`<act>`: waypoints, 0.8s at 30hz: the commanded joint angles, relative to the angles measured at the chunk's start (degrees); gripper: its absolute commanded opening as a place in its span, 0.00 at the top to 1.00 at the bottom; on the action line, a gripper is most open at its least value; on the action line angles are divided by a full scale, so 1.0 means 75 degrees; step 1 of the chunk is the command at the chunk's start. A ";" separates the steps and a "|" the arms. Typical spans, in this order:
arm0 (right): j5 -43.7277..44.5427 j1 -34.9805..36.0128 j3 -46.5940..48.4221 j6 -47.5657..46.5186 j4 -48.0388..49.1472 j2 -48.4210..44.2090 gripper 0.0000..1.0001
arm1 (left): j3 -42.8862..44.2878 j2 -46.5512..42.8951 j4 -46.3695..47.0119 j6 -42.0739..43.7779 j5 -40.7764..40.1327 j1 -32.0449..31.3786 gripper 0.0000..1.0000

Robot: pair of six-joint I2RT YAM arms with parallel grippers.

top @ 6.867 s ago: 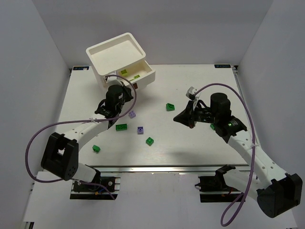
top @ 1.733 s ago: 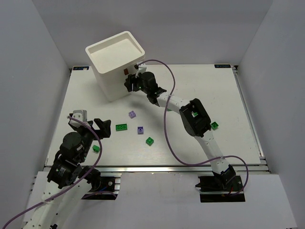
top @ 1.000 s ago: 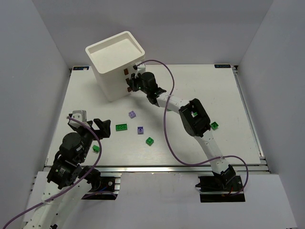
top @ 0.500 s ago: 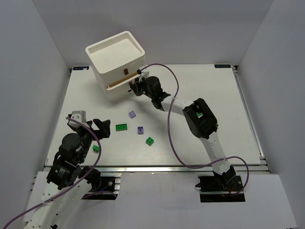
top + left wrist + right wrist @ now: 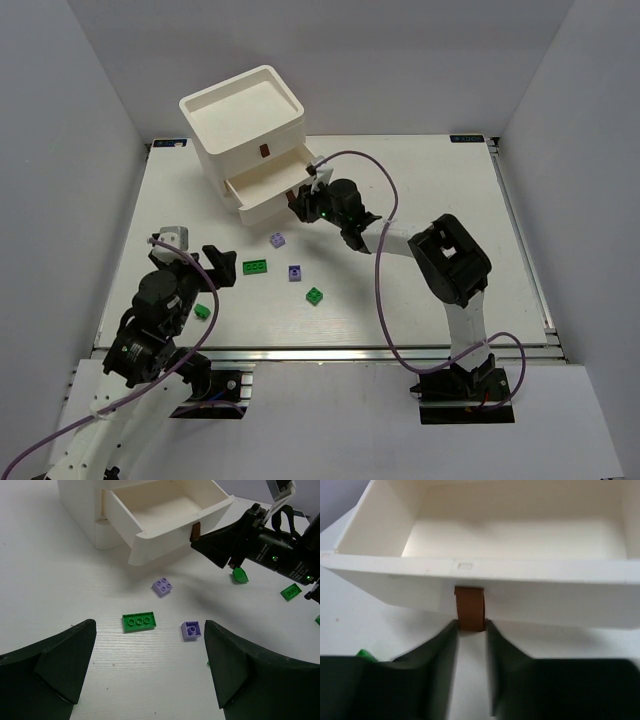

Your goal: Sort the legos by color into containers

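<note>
The white drawer unit (image 5: 240, 110) stands at the back left. Its middle drawer (image 5: 262, 192) is pulled out and looks bare inside (image 5: 510, 535). My right gripper (image 5: 303, 200) (image 5: 470, 627) has both fingertips pressed on the sides of that drawer's brown handle (image 5: 469, 609). Loose legos lie on the table: a green plate (image 5: 255, 267) (image 5: 139, 621), two purple bricks (image 5: 278, 240) (image 5: 295, 272) and small green ones (image 5: 315, 295) (image 5: 202, 311). My left gripper (image 5: 190, 265) (image 5: 150, 635) hangs wide open above the near-left table, holding nothing.
More green bricks (image 5: 239, 575) (image 5: 290, 591) lie under and beyond the right arm. Another drawer handle (image 5: 264, 151) shows on the shut top drawer. The right arm and its purple cable (image 5: 385, 290) stretch across the middle of the table.
The right gripper has drawn the middle drawer out toward the table's centre while holding its handle. The left arm has moved from the drawer unit to the near left.
</note>
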 commanded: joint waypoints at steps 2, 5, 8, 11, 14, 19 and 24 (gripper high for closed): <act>-0.0806 -0.0025 -0.0316 -0.0254 -0.0155 -0.0495 0.32 | 0.0074 0.0494 -0.0048 -0.0434 0.0183 -0.0026 0.02; -0.1322 -0.0060 -0.0607 -0.0290 -0.0437 -0.0869 0.17 | 0.0238 0.0870 -0.0248 -0.1171 0.0521 0.0056 0.02; -0.1709 -0.0130 -0.1227 -0.0255 -0.0624 -0.1466 0.16 | 0.0507 0.1536 -0.0611 -0.2154 0.0769 0.0127 0.03; -0.2212 -0.0212 -0.1721 -0.0336 -0.1161 -0.2321 0.18 | 0.0753 0.1749 -0.1091 -0.3139 0.0710 0.0127 0.07; -0.2949 -0.0259 -0.2097 -0.0874 -0.2527 -0.3352 0.26 | 0.0731 0.1797 -0.1572 -0.4042 0.0617 0.0127 0.25; -0.4568 -0.0470 -0.2039 -0.2035 -0.4619 -0.4993 0.60 | 0.0672 0.1831 -0.2810 -0.5356 0.0033 0.0127 0.43; -0.5963 -0.0587 -0.2027 -0.2456 -0.5721 -0.6398 0.23 | 0.0929 0.2300 -0.4067 -0.6775 -0.0613 0.0127 0.35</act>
